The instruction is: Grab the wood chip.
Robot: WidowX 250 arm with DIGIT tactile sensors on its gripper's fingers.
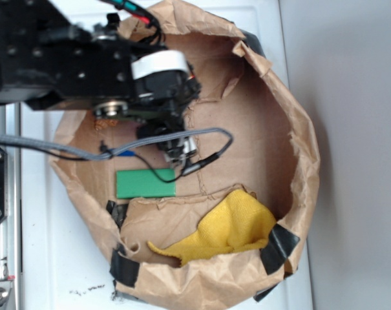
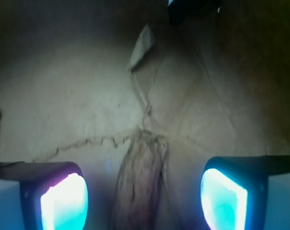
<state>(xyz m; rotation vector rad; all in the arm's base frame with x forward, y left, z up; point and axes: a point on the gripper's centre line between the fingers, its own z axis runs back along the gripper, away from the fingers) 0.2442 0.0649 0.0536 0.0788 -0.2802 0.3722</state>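
Closing on the wood chip [image 2: 141,179] calls for a straight descent with the claw [image 2: 145,196] kept centred over it, the fingers brought low enough to bracket its long sides before squeezing, since a rough, jagged piece is likely to twist out of a shallow pinch. Item one, wood chip: elongated, grey-brown, bark-like, lying flat on the brown paper floor of the crumpled paper tray [image 1: 292,129], its long axis running away from the wrist camera toward a torn crease in the paper. Item two, claw: spread wide and empty, both glowing fingertips [image 2: 63,201] at the bottom corners of the wrist view, with the chip lying between them, roughly midway and apart from either. How high the fingers stand above the chip is hard to judge from the blurred wrist view; contact does not appear to be made. In the exterior view the arm's wrist hides the chip, so its place in the tray can only be given as beneath the arm, in the upper left part of the floor. Item three, green block [image 1: 146,184]: flat on the floor toward the tray's left wall. Item four, yellow cloth [image 1: 231,229]: bunched against the lower rim, well apart from the claw.
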